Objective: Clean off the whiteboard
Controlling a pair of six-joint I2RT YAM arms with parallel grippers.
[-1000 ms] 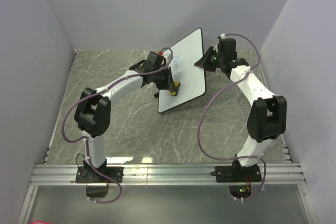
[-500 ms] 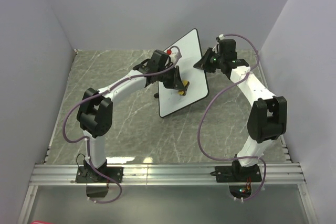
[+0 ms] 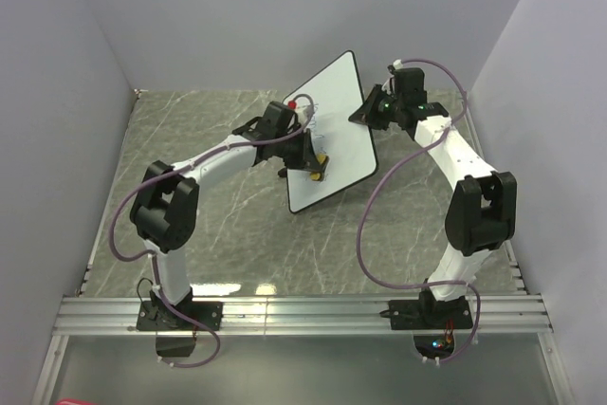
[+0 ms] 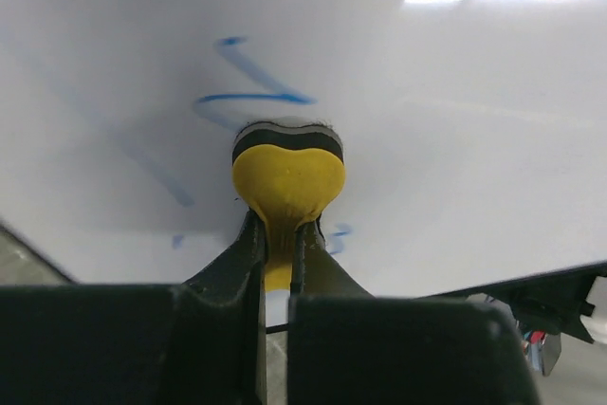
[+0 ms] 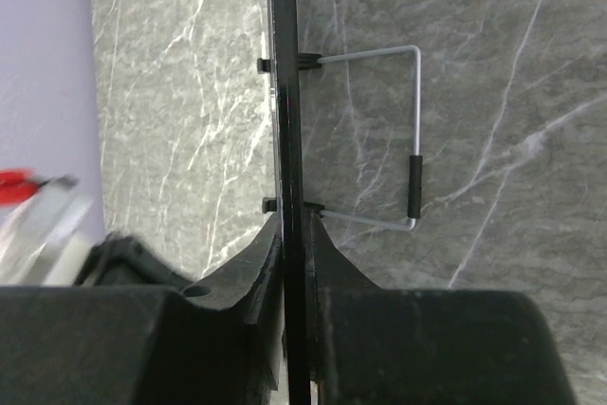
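"Top external first: what is the largest thing?"

"The table (image 3: pixel 218 225), a flat grey slab veined like marble. On its far middle the whiteboard (image 3: pixel 343 130) stands tilted between the two arms: a smooth, glossy white rectangle with rounded corners and a thin black rim."

"What holds it?"

"The right gripper (image 5: pixel 287 234) is clamped on the rim, which runs edge-on between its black fingers in the right wrist view. Behind the board a thin bent wire stand (image 5: pixel 398 139) with a black sleeve juts out over the table."

"And the other arm?"

"The left gripper (image 4: pixel 275 234) is pinched tight on the eraser (image 4: pixel 287 177), a rounded yellow knob, almost heart-shaped, with a black and grey pad pressed flat to the board's face."

"Any marks?"

"Looping blue strokes (image 4: pixel 251 97) just above the pad, and fainter smeared ones to its left."
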